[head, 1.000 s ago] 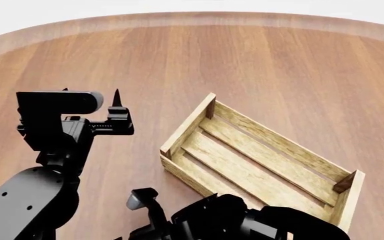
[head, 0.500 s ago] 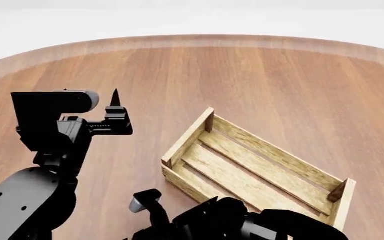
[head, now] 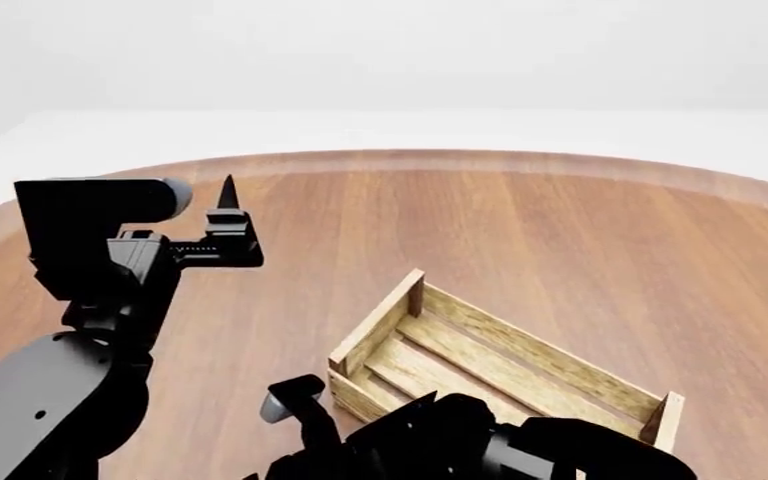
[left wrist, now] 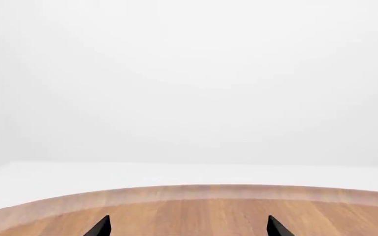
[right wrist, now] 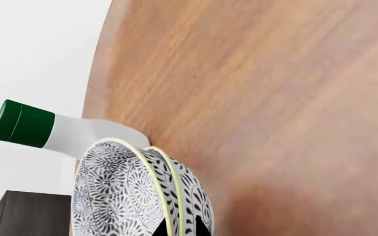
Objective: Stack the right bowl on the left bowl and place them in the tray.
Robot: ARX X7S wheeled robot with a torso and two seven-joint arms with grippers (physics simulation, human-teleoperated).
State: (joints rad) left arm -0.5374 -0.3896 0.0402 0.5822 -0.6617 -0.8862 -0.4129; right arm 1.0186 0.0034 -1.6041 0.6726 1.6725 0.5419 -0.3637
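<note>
Right wrist view only: two nested patterned bowls [right wrist: 136, 196] beside a green-capped bottle [right wrist: 57, 130]; right tool's state unclear. Head view: tray [head: 518, 365] near-right on tabletop [head: 491, 220], long axis far-left to near-right. Left tool [left wrist: 185, 227] spread wide, holding nothing

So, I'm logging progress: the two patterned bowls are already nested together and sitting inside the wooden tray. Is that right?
Partly. The bowls are nested, as the right wrist view shows, but they are not in the tray. The head view shows its slatted floor bare, with no bowls anywhere in it.
</note>
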